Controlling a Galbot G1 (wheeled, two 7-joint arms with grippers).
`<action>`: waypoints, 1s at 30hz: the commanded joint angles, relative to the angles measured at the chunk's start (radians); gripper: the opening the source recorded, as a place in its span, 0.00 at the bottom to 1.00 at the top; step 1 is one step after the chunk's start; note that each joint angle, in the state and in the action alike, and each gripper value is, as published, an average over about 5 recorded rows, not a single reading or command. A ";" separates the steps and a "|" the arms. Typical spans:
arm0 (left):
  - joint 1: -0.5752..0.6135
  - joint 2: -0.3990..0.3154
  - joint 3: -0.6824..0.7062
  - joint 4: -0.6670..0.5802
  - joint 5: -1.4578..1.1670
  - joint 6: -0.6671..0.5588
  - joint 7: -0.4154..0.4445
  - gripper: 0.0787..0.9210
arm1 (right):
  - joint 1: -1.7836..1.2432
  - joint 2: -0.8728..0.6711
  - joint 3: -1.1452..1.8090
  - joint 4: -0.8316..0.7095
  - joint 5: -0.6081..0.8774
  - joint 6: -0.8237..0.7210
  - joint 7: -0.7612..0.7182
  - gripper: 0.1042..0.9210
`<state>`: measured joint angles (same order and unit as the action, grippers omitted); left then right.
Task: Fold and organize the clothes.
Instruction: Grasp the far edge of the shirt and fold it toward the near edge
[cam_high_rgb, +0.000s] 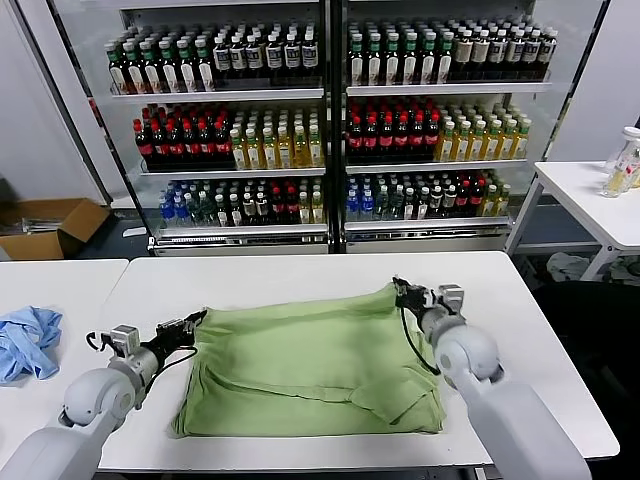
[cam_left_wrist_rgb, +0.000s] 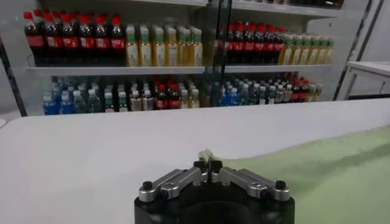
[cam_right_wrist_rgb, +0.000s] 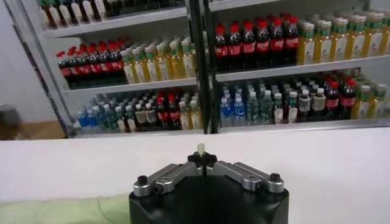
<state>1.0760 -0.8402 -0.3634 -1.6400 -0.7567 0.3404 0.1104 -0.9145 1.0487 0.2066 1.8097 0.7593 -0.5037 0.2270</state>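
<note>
Polo shirt (cam_high_rgb: 310, 365), soft, light green, wrinkled, lies on white tabletop (cam_high_rgb: 300, 275); left end effector (cam_high_rgb: 196, 322) and right end effector (cam_high_rgb: 400, 291) each clamp its far corners.

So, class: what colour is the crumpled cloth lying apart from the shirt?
Light blue. The cloth shows best in the head view, on the table left of the shirt.

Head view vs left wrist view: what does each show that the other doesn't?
Head view only: the whole green shirt spread on the white table, the right gripper pinching its far right corner, the blue cloth on the left table, a cardboard box.
Left wrist view only: a close look at the left gripper, shut on a nub of the shirt's edge.
Both: the left gripper, green fabric, the table and the drink shelves.
</note>
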 joint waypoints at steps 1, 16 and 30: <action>0.190 0.019 -0.088 -0.134 -0.017 -0.011 -0.006 0.01 | -0.253 -0.071 0.123 0.258 0.025 -0.012 0.005 0.00; 0.340 0.018 -0.167 -0.227 0.002 0.031 -0.008 0.01 | -0.494 -0.089 0.244 0.379 -0.047 -0.005 -0.013 0.00; 0.428 0.015 -0.244 -0.284 0.067 0.153 0.011 0.01 | -0.605 -0.069 0.239 0.405 -0.118 -0.003 -0.009 0.00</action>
<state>1.4319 -0.8222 -0.5617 -1.8846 -0.7293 0.4207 0.1090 -1.4349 0.9800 0.4321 2.1845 0.6757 -0.5077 0.2185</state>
